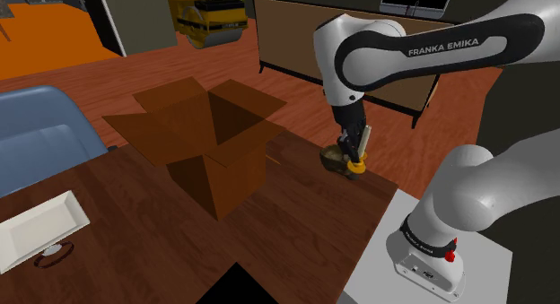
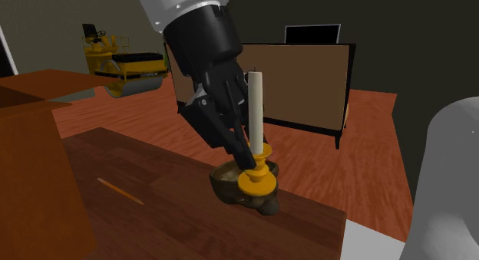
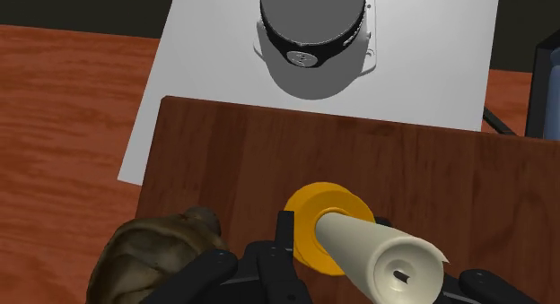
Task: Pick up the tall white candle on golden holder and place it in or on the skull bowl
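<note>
The black two-finger gripper [image 2: 252, 155] is clamping its fingers on the golden holder [image 2: 258, 179] of the upright tall white candle [image 2: 256, 105], at three o'clock of the brown skull-shaped bowl [image 2: 227, 183]. The shoulder view is showing an open brown cardboard box [image 1: 215, 141] at nine o'clock of the gripper.

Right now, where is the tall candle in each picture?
Shoulder view: the candle is a little right of the middle, small, just right of the skull bowl.
Second exterior view: the candle stands upright in the middle, with the skull bowl at its foot.
Wrist view: the candle points toward the camera, next to the skull bowl.
Shared landmark: the brownish skull bowl beside the golden holder.
</note>
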Action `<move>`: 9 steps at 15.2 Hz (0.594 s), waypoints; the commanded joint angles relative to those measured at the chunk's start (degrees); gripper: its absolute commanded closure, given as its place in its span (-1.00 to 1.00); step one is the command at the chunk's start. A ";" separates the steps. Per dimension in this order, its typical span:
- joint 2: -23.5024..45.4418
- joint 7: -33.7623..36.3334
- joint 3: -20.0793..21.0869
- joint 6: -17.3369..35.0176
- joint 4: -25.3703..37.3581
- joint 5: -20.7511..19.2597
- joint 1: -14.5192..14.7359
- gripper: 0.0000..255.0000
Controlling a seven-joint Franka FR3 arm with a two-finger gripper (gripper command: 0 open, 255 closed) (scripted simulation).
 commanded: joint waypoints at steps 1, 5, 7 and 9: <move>0.96 -1.23 -1.03 -0.08 1.04 -1.27 -0.78 1.00; 5.32 -5.80 -4.77 2.62 2.94 -5.79 -3.65 1.00; 7.83 -7.96 -6.54 3.97 4.30 -7.81 -4.99 1.00; 10.52 -10.06 -8.24 5.29 5.93 -9.64 -6.27 1.00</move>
